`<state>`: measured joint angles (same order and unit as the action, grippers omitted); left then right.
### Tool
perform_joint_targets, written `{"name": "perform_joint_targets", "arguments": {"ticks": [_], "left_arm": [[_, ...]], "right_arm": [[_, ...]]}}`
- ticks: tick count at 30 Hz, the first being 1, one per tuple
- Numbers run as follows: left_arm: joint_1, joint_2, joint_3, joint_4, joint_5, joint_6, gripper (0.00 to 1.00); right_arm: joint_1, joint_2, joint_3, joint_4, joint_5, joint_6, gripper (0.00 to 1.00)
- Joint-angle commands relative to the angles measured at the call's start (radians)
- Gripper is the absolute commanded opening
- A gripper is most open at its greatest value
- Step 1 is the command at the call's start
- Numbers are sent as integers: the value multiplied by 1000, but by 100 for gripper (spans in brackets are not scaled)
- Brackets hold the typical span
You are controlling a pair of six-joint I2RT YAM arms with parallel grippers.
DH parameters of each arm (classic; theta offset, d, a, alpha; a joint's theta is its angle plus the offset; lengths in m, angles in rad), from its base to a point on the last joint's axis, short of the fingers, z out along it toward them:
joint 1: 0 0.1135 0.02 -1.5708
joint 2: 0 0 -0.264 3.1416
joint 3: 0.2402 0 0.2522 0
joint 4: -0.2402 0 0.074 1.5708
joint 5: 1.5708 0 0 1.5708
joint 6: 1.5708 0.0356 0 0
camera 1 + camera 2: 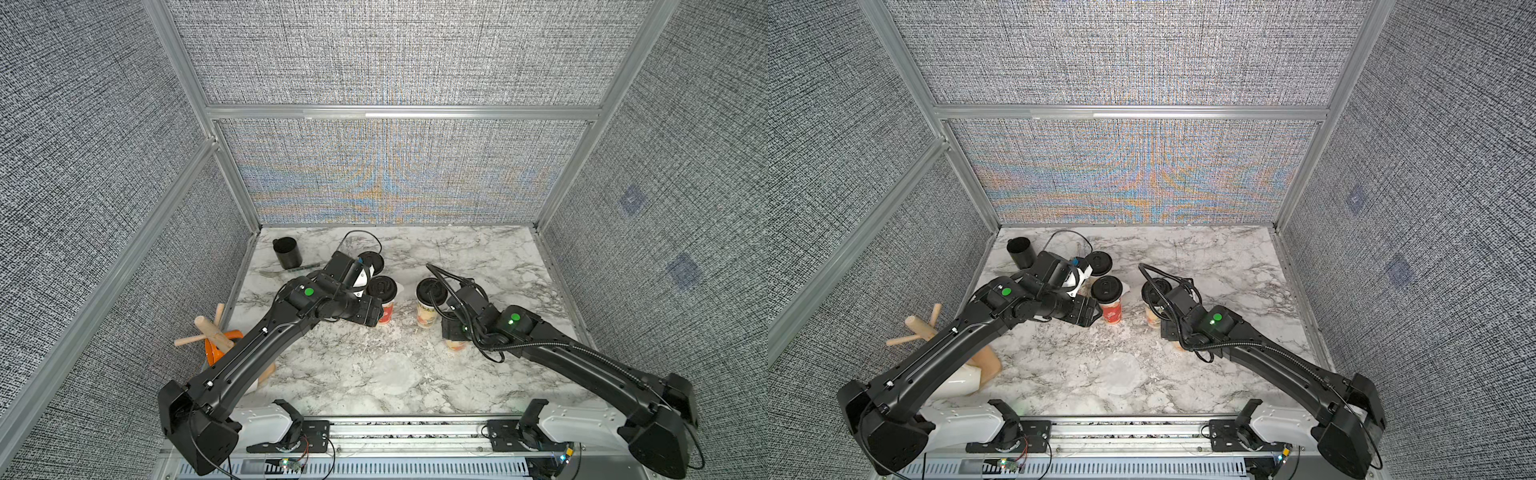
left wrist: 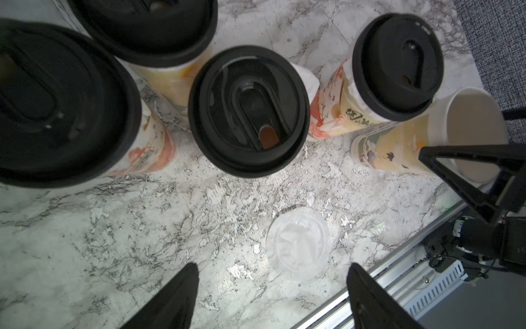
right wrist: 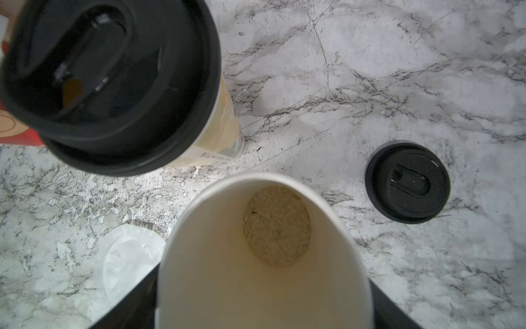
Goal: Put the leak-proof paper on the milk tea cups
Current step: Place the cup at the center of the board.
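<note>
Nearest me, the paper (image 2: 299, 243) lies flat on the table (image 2: 113, 228), just ahead of my left claw (image 2: 273, 266), which gapes wide and empty. Thin and flush, it could slide or crumple under a pinch. Further on, my right claw (image 3: 256, 299) flanks the open cup (image 3: 213, 270); I cannot tell if it grips. A bump could tip it into the lidded cup (image 3: 225, 125) just beyond.

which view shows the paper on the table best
Left wrist: the whole paper lies unblocked. The right wrist view shows only part, the open cup hiding the rest. In both top views it is a faint pale patch.
</note>
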<state>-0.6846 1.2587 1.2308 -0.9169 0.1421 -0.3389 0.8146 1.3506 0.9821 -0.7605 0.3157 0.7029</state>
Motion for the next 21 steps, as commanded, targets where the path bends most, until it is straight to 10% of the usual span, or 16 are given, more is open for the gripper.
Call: {"name": "perform_joint_targets", "arguments": {"ticks": [1, 21], "left_arm": [[-21, -8, -31, -25, 27, -20, 83], [-163, -58, -447, 253, 152, -367, 78]], "right_arm": [[3, 0, 16, -16, 17, 44, 88], [-38, -137, 203, -123, 45, 24, 92]]}}
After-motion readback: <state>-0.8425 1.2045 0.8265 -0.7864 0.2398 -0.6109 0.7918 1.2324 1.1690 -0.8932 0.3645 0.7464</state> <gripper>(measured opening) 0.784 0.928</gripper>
